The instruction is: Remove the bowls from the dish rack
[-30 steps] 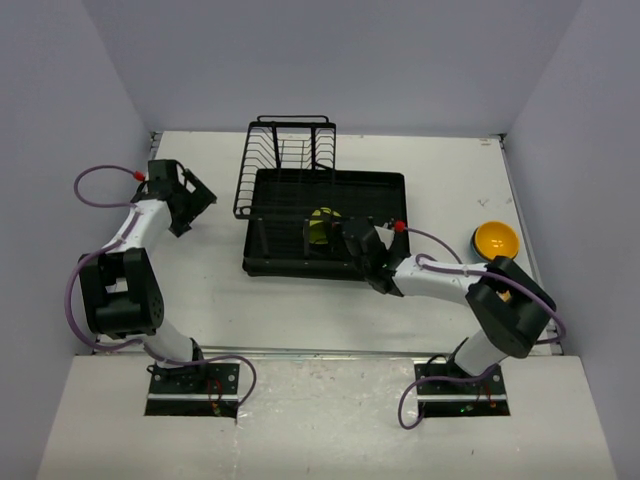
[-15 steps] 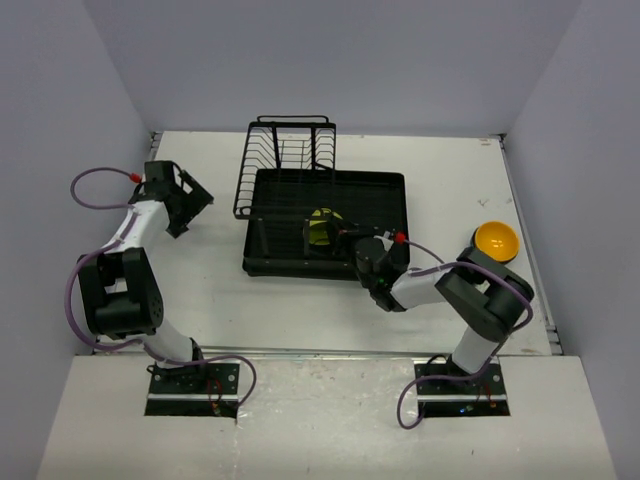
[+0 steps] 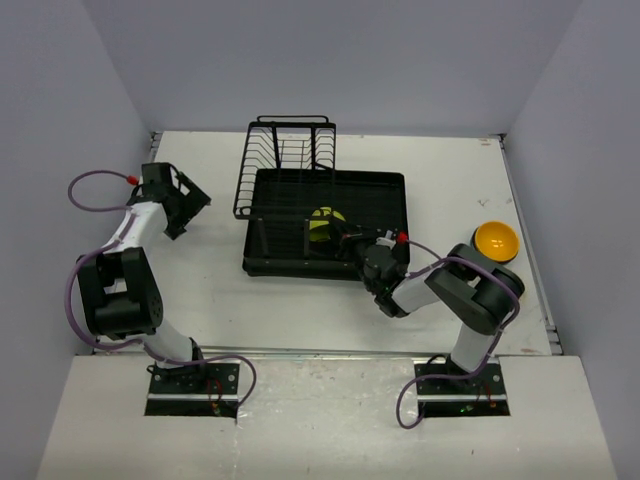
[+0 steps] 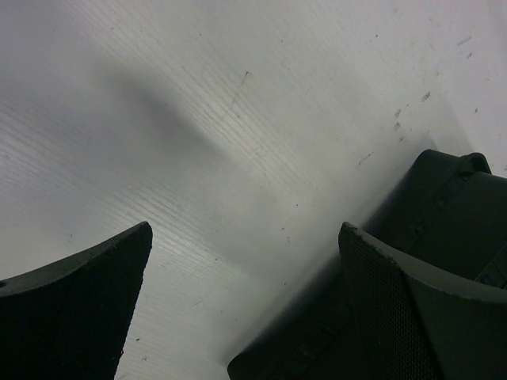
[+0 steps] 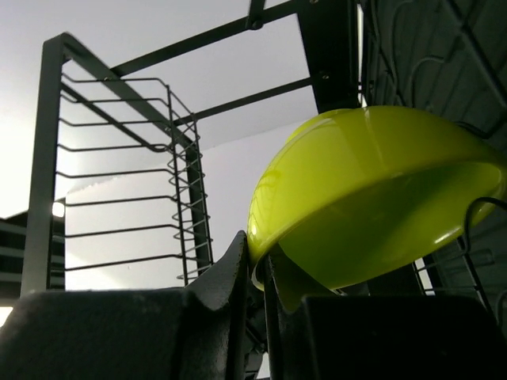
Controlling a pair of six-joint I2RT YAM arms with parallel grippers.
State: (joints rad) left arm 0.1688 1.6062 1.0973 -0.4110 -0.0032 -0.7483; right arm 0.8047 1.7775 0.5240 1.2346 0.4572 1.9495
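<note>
White table (image 3: 200,290): right jaws pinch yellow-green bowl (image 5: 372,190) in dish rack (image 3: 380,195); left jaws spread

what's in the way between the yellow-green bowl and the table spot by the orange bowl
The right gripper is shut on the rim of the yellow-green bowl, nothing between them. Toward the orange bowl, the raised side wall of the dish rack crosses the path, so the bowl probably has to lift over it.

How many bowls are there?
2. A round yellow-green bowl sits in the black wire dish rack, its rim pinched by the right gripper. A round orange bowl sits on the white table, far right. More may be hidden.
</note>
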